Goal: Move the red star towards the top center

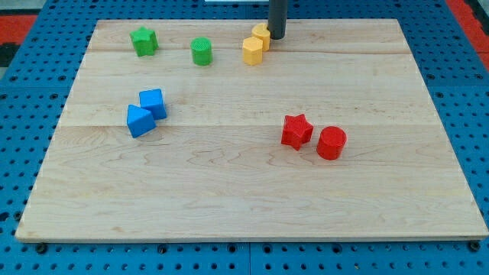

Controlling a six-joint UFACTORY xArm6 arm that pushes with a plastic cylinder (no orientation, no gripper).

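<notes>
Wooden board (252,206) on a blue pegboard surface (30,92). My tip (276,37) is down at the view's top, just right of centre; it is a bare rod with nothing to open or close, and it holds nothing. Just left of the tip, touching or nearly touching, a small yellow block (261,33), shape unclear, partly behind a second yellow block (253,50) that looks hexagonal and sits a little lower-left. Further left of the tip, a green cylinder (201,51), and beyond it a green star (143,40) near the top left of the board. Red star (296,131) lies well below the tip, slightly to its right, in the board's right half. A red cylinder (331,143) sits just beside the star on its lower right, apparently touching. Far to the tip's lower left, two blue blocks together: a blue cube (153,103) and a blue wedge-like block (140,121), touching.
</notes>
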